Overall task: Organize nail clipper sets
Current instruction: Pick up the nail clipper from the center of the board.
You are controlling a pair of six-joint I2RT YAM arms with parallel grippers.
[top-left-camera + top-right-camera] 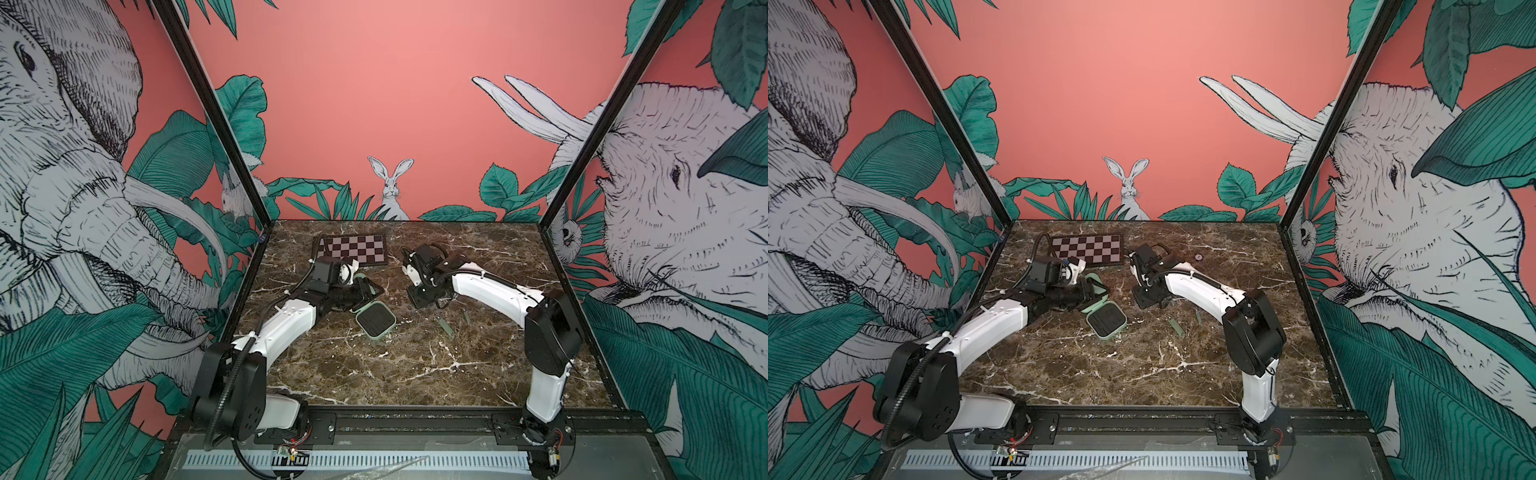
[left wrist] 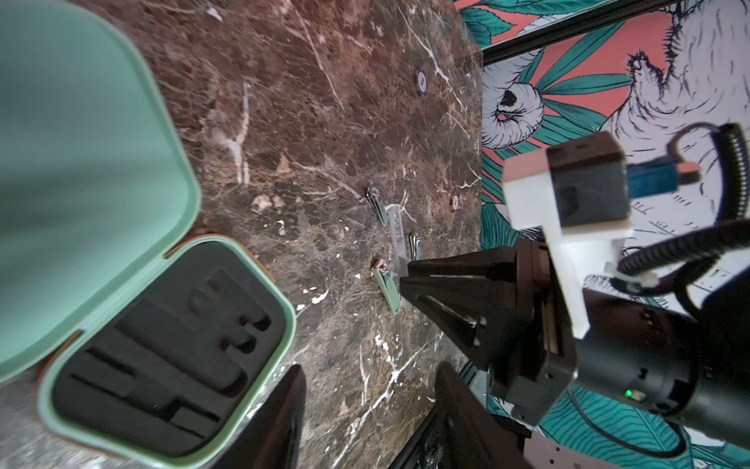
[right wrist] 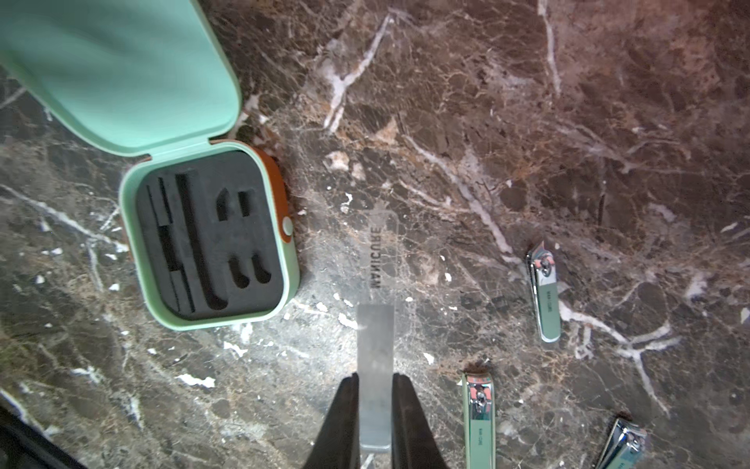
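The mint-green case (image 1: 375, 320) (image 1: 1106, 320) lies open on the marble, its lid (image 3: 121, 69) raised and its dark inner tray (image 3: 207, 239) empty. My right gripper (image 3: 375, 390) is shut on the frosted end of a clear nail file (image 3: 375, 333), which sticks out beside the case. Three pale-green nail clippers (image 3: 544, 292) (image 3: 479, 422) (image 3: 621, 442) lie on the marble to that gripper's side. My left gripper (image 2: 371, 406) is open over bare marble with nothing between its fingers, and one finger (image 2: 280, 410) is close to the case rim (image 2: 259, 390).
A brown-and-pale checkerboard (image 1: 353, 249) lies flat at the back of the table, behind the arms. Two small round tokens (image 2: 422, 83) (image 2: 455, 202) lie on the marble toward the right wall. Black frame posts and printed walls close in the table.
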